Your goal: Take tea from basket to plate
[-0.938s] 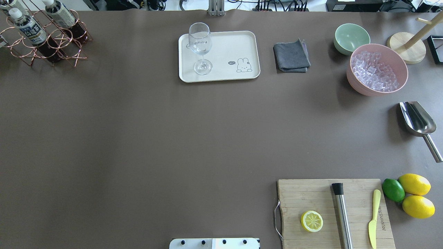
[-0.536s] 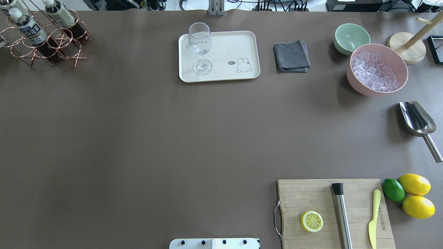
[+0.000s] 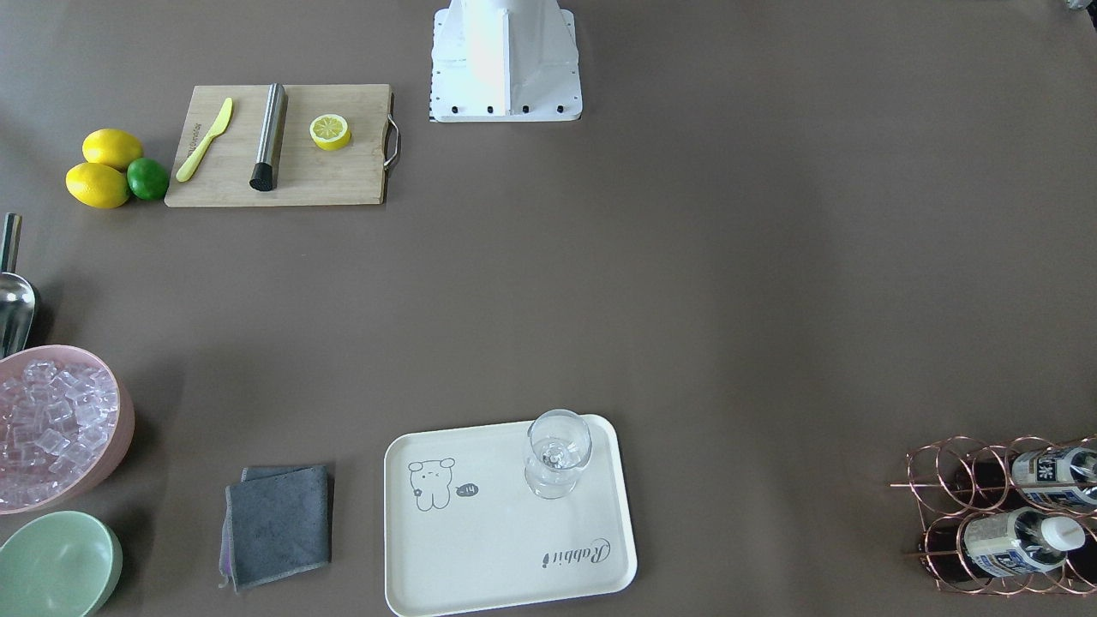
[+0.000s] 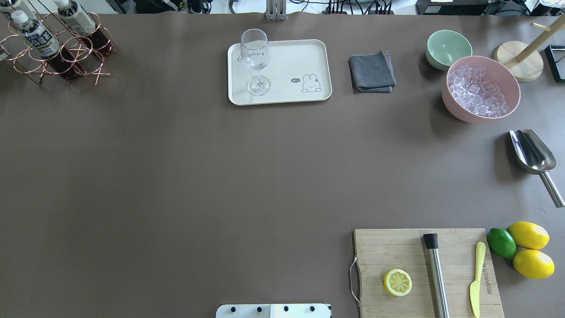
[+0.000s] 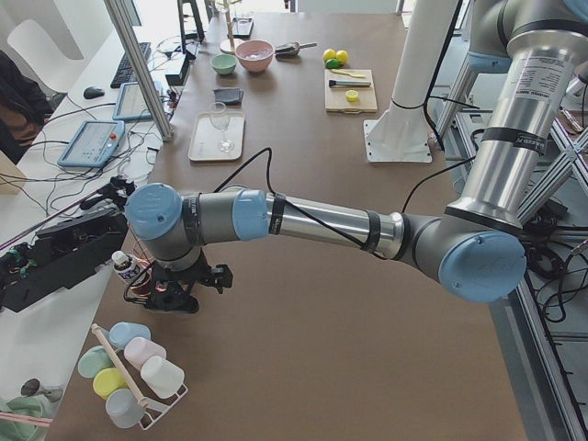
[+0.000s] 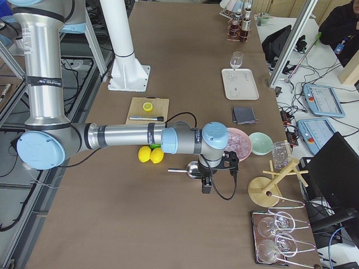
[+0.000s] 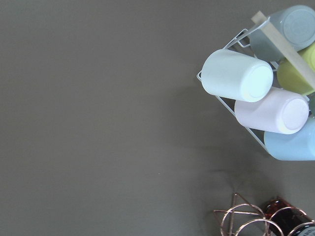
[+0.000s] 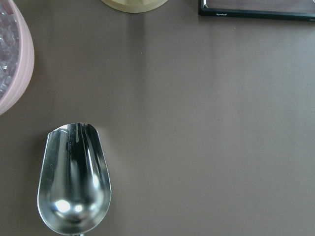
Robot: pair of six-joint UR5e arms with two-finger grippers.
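Three tea bottles stand in the rose-gold wire basket (image 4: 57, 59) at the table's far left corner; one tea bottle (image 4: 39, 39) is nearest. In the front-facing view the basket (image 3: 943, 484) is at the lower right, with a tea bottle (image 3: 1011, 542) in it. The cream plate (image 4: 300, 57) lies at the far middle and holds a wine glass (image 4: 256, 62). My left gripper (image 5: 173, 299) shows only in the exterior left view, high above the basket area; it is open. My right gripper (image 6: 212, 178) shows only in the exterior right view, over the metal scoop; it is open.
A rack of pastel cups (image 7: 256, 98) stands close to the basket. A pink bowl of ice (image 4: 481, 88), a green bowl (image 4: 448, 47), a grey cloth (image 4: 371, 73) and a metal scoop (image 4: 532, 152) are at the right. A cutting board (image 4: 423, 269) and lemons (image 4: 529, 249) lie near right.
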